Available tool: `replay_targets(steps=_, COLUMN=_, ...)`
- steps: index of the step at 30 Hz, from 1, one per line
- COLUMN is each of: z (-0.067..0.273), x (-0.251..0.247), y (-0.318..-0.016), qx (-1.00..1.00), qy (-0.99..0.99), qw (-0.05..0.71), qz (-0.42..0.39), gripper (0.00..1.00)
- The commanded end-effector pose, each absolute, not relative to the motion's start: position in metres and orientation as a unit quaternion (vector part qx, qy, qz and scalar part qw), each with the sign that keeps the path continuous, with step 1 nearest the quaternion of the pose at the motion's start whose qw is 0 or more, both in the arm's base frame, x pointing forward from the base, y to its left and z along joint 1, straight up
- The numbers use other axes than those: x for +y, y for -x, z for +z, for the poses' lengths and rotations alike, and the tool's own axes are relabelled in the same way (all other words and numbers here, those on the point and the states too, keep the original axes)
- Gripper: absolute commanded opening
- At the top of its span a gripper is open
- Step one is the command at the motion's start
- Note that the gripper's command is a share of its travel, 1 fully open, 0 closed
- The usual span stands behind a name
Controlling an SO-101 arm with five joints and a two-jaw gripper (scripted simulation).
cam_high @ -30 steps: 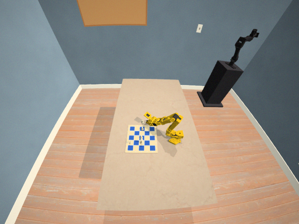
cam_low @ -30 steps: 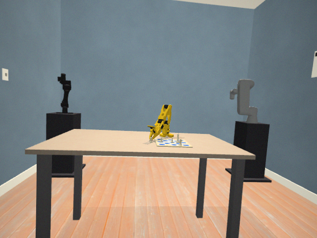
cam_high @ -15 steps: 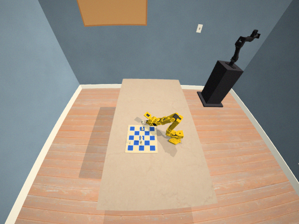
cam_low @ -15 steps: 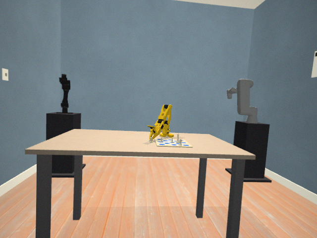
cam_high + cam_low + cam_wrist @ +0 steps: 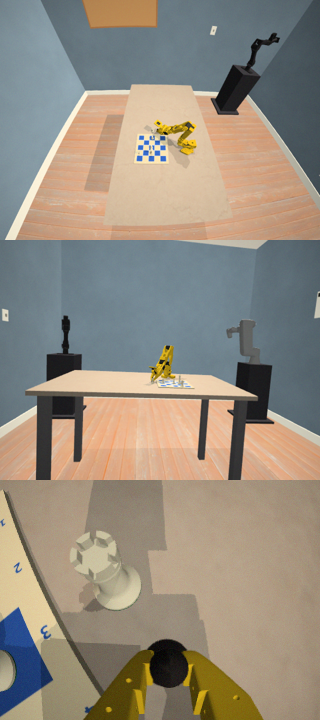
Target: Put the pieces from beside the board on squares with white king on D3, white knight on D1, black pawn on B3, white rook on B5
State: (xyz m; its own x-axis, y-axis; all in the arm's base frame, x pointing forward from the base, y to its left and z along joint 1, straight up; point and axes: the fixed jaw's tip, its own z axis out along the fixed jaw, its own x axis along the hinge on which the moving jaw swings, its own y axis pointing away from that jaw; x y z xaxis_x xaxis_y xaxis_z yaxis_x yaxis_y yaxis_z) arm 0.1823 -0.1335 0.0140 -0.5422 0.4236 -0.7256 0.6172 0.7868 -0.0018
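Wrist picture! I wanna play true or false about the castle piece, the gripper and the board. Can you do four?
1. The white rook is standing up. True.
2. The white rook is on the board. False: it stands on the table beside it.
3. The gripper is wide open. False: it is shut on the black pawn.
4. The board has blue numbers on its edge. True.
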Motion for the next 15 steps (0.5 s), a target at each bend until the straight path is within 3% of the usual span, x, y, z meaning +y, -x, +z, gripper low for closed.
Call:
replay_targets(steps=1, z=0.019, x=-0.134, y=-0.179, qx=0.869, qy=-0.301, qw=0.369, qz=-0.132, gripper=0.0)
replay_targets(steps=15, z=0.052, x=-0.134, y=-0.179, qx=0.869, qy=-0.301, qw=0.37, qz=-0.133, gripper=0.0)
